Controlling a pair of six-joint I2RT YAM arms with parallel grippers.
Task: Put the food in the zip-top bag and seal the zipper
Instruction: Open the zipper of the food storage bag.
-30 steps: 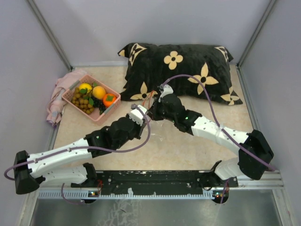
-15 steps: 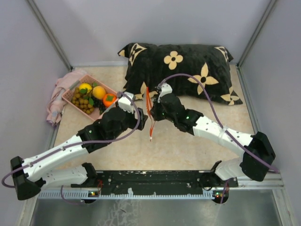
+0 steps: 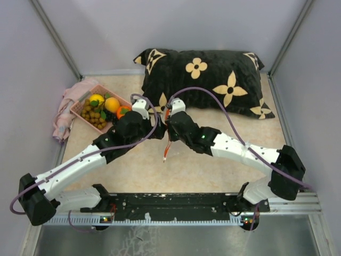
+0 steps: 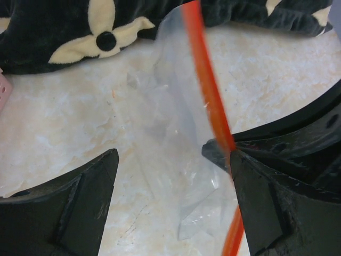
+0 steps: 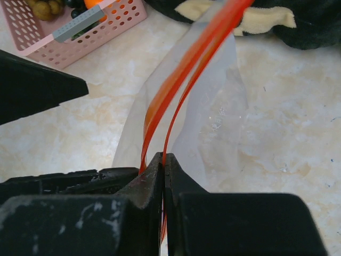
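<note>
The zip-top bag [image 5: 213,114] hangs clear and floppy above the table. My right gripper [image 5: 164,160] is shut on one strip of its red-orange zipper [image 5: 184,69], and the mouth gapes a little. In the overhead view the zipper [image 3: 167,140] runs down from the right gripper [image 3: 169,125]. My left gripper [image 4: 173,160] stands open beside the bag [image 4: 176,128], touching nothing, with the zipper [image 4: 209,90] just inside its right finger. The food [image 3: 104,109], yellow and orange balls with tan-brown ones, lies in the pink basket [image 3: 118,130] left of the left gripper [image 3: 154,129].
A black pillow [image 3: 205,77] with cream flowers fills the back of the table. A pink cloth [image 3: 65,113] lies bunched against the left wall by the basket. Grey walls close in both sides. Both arms meet over the table's middle.
My left gripper has opened, let go of the bag's mouth and moved forward toward the pillow. The right gripper stayed in place and still pinches the zipper.
</note>
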